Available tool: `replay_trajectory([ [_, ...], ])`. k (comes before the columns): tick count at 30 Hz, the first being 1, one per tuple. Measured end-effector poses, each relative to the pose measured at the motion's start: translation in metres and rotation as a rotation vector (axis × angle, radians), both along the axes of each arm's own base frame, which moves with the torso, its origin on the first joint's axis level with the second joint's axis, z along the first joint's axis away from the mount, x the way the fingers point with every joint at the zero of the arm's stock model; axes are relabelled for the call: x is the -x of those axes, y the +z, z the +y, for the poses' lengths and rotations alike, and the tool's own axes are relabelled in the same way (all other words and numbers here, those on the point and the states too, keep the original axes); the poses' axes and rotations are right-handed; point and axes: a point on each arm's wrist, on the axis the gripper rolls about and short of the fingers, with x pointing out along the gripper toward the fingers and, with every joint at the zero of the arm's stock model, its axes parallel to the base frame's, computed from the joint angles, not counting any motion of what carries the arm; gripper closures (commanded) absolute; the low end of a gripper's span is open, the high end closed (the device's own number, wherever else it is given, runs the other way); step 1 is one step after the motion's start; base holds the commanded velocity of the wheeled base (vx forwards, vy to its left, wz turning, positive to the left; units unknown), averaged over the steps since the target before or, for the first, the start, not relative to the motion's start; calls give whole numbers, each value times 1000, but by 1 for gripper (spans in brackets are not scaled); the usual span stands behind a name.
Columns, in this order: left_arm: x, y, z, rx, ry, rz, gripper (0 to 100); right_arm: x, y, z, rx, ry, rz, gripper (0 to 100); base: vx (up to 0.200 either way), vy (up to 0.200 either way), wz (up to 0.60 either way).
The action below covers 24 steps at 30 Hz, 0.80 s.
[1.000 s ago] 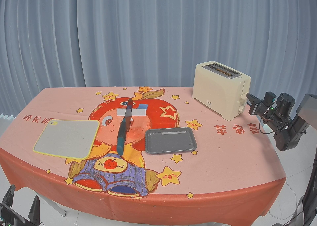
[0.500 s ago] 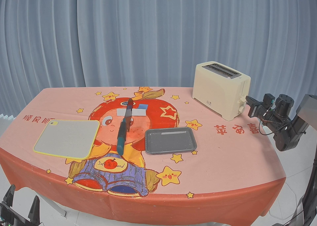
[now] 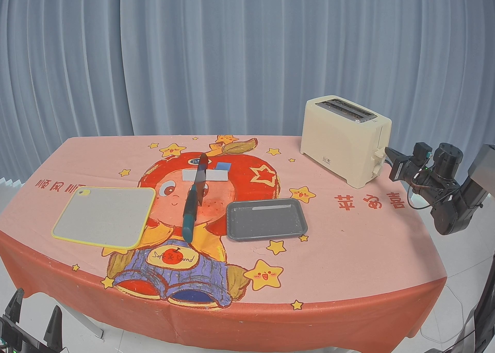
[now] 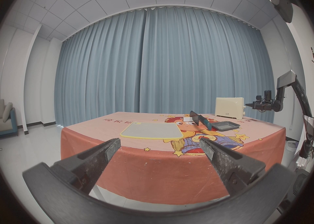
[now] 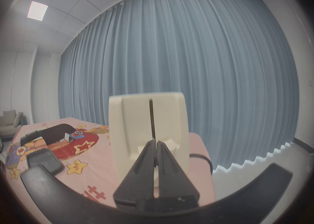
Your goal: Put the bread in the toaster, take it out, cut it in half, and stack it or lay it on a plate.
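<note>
My right pincer (image 5: 156, 143), its matte black fingers pressed together, sits at the side lever of the boxy, smooth cream toaster (image 3: 343, 137), at the table's two o'clock. My left pincer (image 4: 159, 142) hangs spread at seven o'clock.

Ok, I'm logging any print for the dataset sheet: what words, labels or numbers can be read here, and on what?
Toaster: small dark mark low on its front, too small to read.
Tablecloth: red characters near its left and right edges, too distorted to read.
Apple badge on the cloth: small cursive script, too blurred.
No numbers legible.
</note>
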Motion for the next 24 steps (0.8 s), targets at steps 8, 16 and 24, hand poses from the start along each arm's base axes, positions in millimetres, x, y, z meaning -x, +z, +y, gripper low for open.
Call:
replay_trajectory([
  [8,0,0,0,0,0,0,0,17,28,1,1,1,-57,100,0,0,0],
  [16,0,0,0,0,0,0,0,30,49,3,-2,7,-111,100,0,0,0],
  [24,0,0,0,0,0,0,0,34,55,2,-1,1,-131,100,0,0,0],
])
